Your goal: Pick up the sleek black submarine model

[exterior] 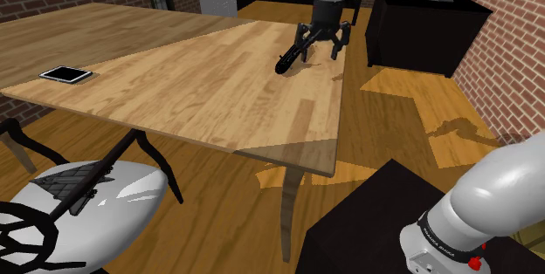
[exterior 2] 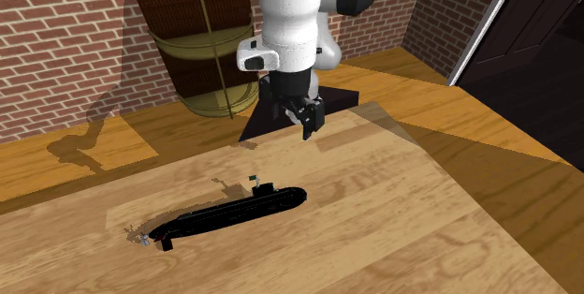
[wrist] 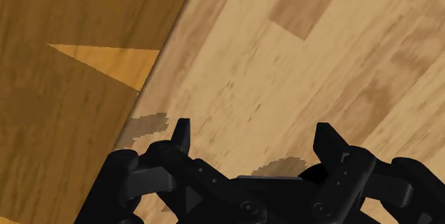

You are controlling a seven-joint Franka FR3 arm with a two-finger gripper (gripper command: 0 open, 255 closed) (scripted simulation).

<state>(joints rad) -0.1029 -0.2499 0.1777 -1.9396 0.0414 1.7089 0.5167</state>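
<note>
The black submarine model (exterior 2: 229, 213) rests upright on the wooden table (exterior 2: 393, 227), long and slim with a small tower on top. In the shoulder view the submarine (exterior: 292, 57) rests near the table's far right corner. My gripper (exterior 2: 305, 125) hangs above the table, a little beyond the submarine and apart from it. In the shoulder view the gripper (exterior: 322, 49) is just right of the model. The wrist view has the gripper (wrist: 253, 138) open, its fingertips (wrist: 181, 133) spread over bare wood near the table's edge with nothing between them.
A flat tablet (exterior: 65, 75) lies at the table's left end. A black cabinet (exterior: 421, 24) stands on the floor past the far corner. A white chair (exterior: 83, 202) with black legs sits at the near left. A round barrel (exterior 2: 211, 72) stands by the brick wall.
</note>
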